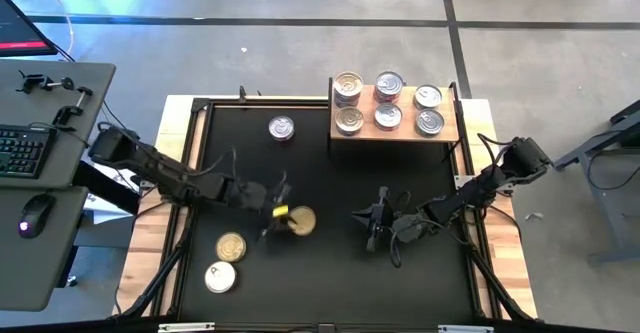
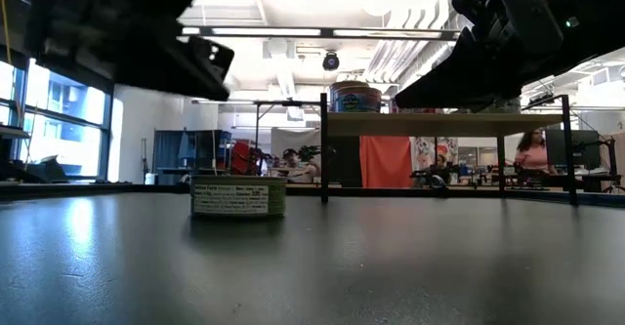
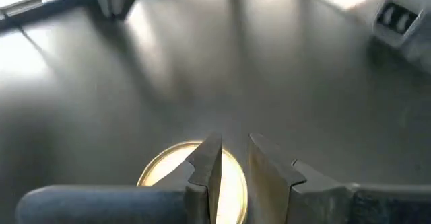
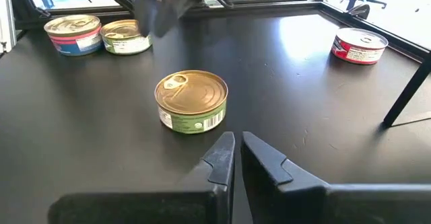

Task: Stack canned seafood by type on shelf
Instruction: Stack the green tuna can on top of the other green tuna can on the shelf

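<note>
My left gripper (image 3: 232, 177) hangs over the gold tin (image 1: 300, 220) mid-table, fingers narrow and holding nothing; like this I'd clip its lid and skid it. My right gripper (image 4: 232, 158) waits nearby, nearly closed, facing the same tin, well short of the shelf (image 1: 402, 131)

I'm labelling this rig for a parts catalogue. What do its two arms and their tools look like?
Both arms are dark, jointed and slim, with black cables looping along them. The left tool carries a small yellow marking in the high view. The right tool ends in two flat, dark grey fingers with stepped, angular edges; the left wrist view shows the same shape.
</note>
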Controlling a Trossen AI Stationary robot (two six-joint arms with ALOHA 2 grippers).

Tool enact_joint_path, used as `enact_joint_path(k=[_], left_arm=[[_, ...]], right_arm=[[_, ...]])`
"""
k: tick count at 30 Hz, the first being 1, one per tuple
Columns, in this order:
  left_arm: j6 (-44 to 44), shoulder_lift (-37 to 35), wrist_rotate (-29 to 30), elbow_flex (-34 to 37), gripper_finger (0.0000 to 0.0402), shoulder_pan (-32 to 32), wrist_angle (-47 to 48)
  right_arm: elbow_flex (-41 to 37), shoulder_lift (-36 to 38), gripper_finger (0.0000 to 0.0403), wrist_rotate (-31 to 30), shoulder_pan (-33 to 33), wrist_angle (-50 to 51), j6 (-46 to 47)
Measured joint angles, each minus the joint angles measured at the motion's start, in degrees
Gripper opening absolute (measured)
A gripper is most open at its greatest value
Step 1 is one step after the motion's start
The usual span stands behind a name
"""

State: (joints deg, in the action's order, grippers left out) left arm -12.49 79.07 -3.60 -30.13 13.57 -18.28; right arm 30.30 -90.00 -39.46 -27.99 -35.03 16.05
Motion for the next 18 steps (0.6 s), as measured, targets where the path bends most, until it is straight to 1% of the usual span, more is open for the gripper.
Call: enact_joint_path(k=[2,3,5,9,13,15,18], left_arm=[[-1.2,1.4,6.3,-0.1,0.0067,2.4,1.5],[-0.7,2.0,8.8,-0.6,0.0071,2.9,3.7],[0.0,2.8,11.0,-2.6,0.0084,3.2,9.0],[-3.0,5.8,11.2,-5.5,0.0115,3.2,15.5],[-4.3,10.3,11.1,-7.9,0.0137,3.2,15.0],[-0.5,12.8,11.1,-9.6,0.0141,3.1,13.4],[9.9,16.1,10.3,-13.1,0.0143,2.7,9.5]], right_arm=[[0.0,0.0,0.0016,0.0,0.0,-0.3,0.0],[0.0,0.0,0.0016,0.0,0.0,-0.3,0.0],[0.0,0.0,0.0016,0.0,0.1,-0.4,0.0],[0.0,0.0,0.0016,0.0,0.4,-1.2,0.0],[0.0,0.0,0.0016,0.5,0.4,-2.3,-0.5],[0.0,0.0,0.0016,0.5,0.4,-3.0,-1.0],[0.0,0.0,0.0016,0.6,0.5,-3.2,-1.1]])
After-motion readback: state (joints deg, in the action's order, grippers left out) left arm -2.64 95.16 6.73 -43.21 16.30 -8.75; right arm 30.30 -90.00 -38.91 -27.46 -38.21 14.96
